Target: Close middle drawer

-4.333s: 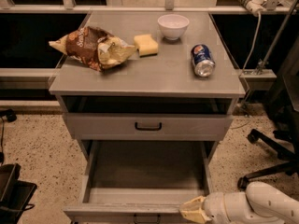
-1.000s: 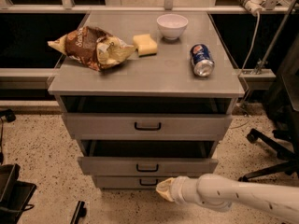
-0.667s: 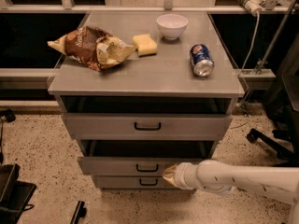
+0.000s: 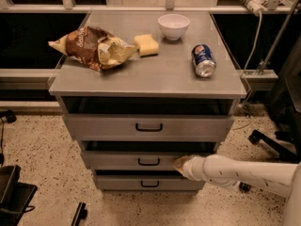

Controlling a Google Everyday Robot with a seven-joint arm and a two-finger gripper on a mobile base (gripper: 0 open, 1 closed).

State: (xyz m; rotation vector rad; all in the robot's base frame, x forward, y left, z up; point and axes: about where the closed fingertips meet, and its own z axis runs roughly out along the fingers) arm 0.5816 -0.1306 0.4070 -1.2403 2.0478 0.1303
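The middle drawer (image 4: 117, 160) stood almost shut, and its front stuck out only a little beyond the top drawer (image 4: 103, 126) above it. Some seconds before it was pulled far out and its grey inside was visible; a second before it was already mostly in, and now it sat a bit deeper. The end effector (image 4: 180, 164) touched the right part of the drawer front, beside the black handle, slightly higher than a moment ago. The end effector was together. The white arm (image 4: 240, 173) came from the right. On the tabletop (image 4: 155, 76) the chip bag (image 4: 91, 46), sponge (image 4: 146, 44), bowl (image 4: 173, 26) and can (image 4: 203, 60) had not moved.
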